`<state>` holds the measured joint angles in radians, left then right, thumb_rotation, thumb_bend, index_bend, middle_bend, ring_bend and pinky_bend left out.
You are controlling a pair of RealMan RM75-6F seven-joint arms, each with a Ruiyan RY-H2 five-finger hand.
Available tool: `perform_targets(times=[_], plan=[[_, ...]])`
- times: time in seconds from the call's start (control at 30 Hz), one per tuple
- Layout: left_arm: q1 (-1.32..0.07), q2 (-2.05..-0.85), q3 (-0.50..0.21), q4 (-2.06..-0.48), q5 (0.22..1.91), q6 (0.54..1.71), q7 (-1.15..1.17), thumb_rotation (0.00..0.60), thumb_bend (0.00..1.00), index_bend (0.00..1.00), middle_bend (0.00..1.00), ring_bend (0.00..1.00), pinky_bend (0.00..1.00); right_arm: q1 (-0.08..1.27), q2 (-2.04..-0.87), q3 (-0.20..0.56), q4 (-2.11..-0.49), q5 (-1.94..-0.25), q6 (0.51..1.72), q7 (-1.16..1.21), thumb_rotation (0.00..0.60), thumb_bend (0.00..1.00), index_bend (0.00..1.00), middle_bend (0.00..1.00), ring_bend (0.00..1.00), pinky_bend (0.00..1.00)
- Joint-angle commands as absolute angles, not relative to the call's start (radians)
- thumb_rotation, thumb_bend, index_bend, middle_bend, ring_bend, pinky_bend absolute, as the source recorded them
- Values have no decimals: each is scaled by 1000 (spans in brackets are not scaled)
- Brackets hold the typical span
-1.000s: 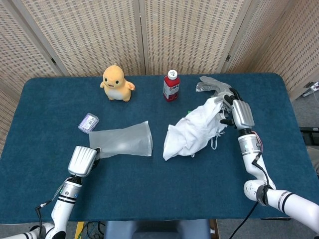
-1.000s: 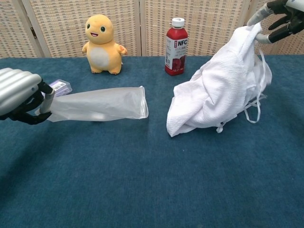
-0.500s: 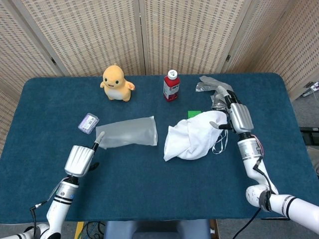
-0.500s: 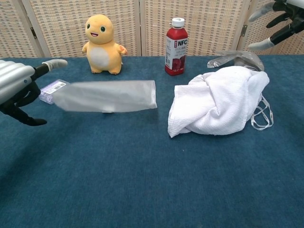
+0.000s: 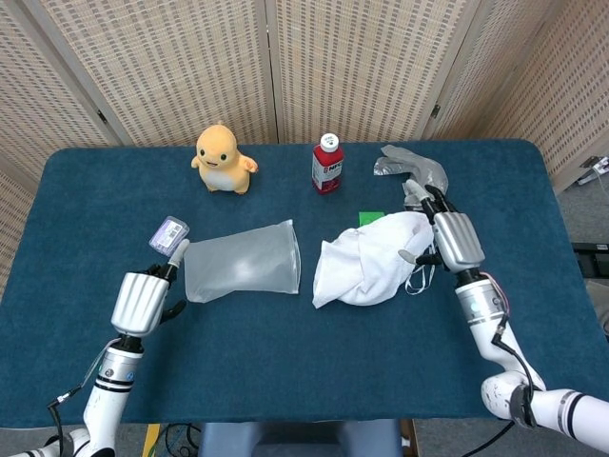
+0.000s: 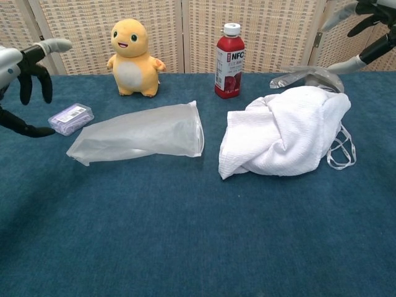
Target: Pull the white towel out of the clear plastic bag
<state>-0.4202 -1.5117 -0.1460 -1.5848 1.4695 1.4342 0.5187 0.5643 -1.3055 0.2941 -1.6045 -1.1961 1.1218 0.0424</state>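
The white towel (image 5: 369, 259) lay heaped right of centre in the head view, wholly outside the clear plastic bag (image 5: 243, 272), whose long axis ran left to right at centre-left with its mouth facing the towel. The right hand (image 5: 445, 236) hovered spread and empty at the towel's right edge. The left hand (image 5: 141, 300), also spread and empty, sat just lower left of the bag's closed end.

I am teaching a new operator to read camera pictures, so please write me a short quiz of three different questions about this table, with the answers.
1. True or false: the white towel lies outside the plastic bag.
2. What stands closest behind the towel? A) red bottle B) yellow toy C) purple box
3. Fill in: the left hand and right hand hold ____.

Key: 1 true; 2 A; 3 nothing, both have fingers apart.
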Motion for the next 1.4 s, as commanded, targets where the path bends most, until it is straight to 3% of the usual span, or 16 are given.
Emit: perform_targets(times=[0.03,0.2,0.37,0.57,1.0,1.4], plan=[[-416,-1494,-164,-1628,1463,1445,510,600,0,56,302,461,708,548,-1275,268,-1643,-1214,1132,1,600,0,95,231,43,214],[-399,-1450,-181,-1738,1421,1445,501,600,50,88,255,366,614,526,-1237,227,-1699,-1235,1139,-59,600,0,129,231,43,214],[-382,-1370,-181,-1862,1362,1418,503,600,151,100,250,345,566,498,-1206,189,-1746,-1259,1156,-98,600,0,138,231,43,214],[-358,-1282,-166,-1944,1332,1409,505,600,161,100,246,338,542,450,-1172,134,-1784,-1300,1191,-132,600,0,149,231,43,214],[-256,-1159,-82,-1963,1358,1467,456,600,202,102,238,335,525,326,-1119,29,-1809,-1409,1288,-93,600,0,150,231,43,214],[-156,-1134,-28,-1927,1390,1538,355,600,221,102,236,328,512,232,-1083,-17,-1828,-1480,1378,-63,600,0,161,231,43,214]])
